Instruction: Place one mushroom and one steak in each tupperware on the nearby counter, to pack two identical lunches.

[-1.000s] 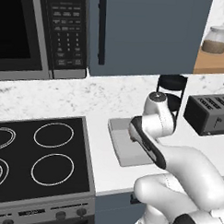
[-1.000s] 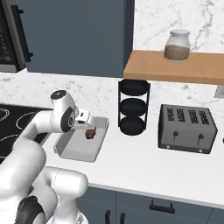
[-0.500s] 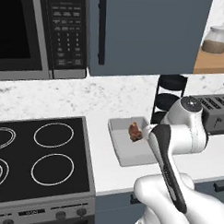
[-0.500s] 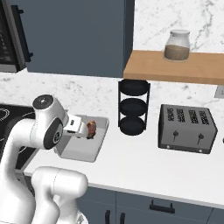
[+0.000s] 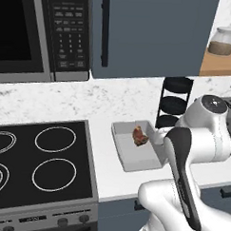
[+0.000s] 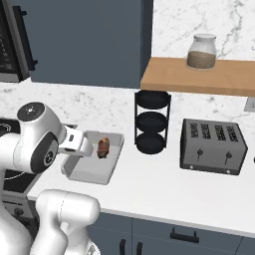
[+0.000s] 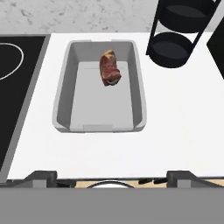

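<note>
**Robot body look**

Arm (image 5: 202,140): glossy white rounded shells, fat tube links, bulbous joints. Dk grey/black band runs along one link; round dk grey cap w/ small markings on joint top. In right base view, dk disc on joint side, small white boxy hand section w/ dk slot. No cables or screws visible.

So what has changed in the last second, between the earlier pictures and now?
The arm has lifted and swung back from the tub, toward the robot's right. One second ago its wrist hung low over the tub and hid the inside; now the steak lies free near the tub's far end. The tool is open and holds nothing. The tub, rack, toaster and jar stayed in place.
</note>
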Available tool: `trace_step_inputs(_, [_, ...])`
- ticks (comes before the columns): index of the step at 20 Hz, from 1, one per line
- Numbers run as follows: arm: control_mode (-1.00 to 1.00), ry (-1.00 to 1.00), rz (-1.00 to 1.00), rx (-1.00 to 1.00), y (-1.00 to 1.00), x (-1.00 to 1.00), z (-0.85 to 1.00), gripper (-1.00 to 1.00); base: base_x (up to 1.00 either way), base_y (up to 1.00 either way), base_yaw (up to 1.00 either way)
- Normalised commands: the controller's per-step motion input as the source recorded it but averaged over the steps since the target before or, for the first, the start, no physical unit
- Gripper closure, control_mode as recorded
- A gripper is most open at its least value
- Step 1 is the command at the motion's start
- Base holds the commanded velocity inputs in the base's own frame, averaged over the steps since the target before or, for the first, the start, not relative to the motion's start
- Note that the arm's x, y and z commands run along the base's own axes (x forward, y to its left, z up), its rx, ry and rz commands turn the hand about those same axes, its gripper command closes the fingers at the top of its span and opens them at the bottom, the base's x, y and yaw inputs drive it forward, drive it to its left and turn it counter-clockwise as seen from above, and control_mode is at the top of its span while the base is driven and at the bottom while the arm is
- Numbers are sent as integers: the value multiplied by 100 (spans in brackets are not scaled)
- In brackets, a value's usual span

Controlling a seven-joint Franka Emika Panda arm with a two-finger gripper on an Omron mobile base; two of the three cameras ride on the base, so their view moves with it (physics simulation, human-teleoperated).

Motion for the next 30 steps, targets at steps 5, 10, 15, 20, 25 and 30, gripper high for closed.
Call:
trace_step_inputs(5, [-100, 0, 0, 0, 0, 0, 0, -100, 0, 0, 0])
trace_step_inputs(10, [-100, 0, 0, 0, 0, 0, 0, -100, 0, 0, 0])
trace_step_inputs(15, [100, 0, 0, 0, -1, -12, 0, -100, -32, -13, -4])
trace_step_inputs(20, [100, 0, 0, 0, 0, 0, 0, -100, -84, -44, -27])
trace_step_inputs(25, [100, 0, 0, 0, 0, 0, 0, -100, -86, -52, -32])
trace_step_inputs(30, [100, 0, 0, 0, 0, 0, 0, -100, -38, -97, -20])
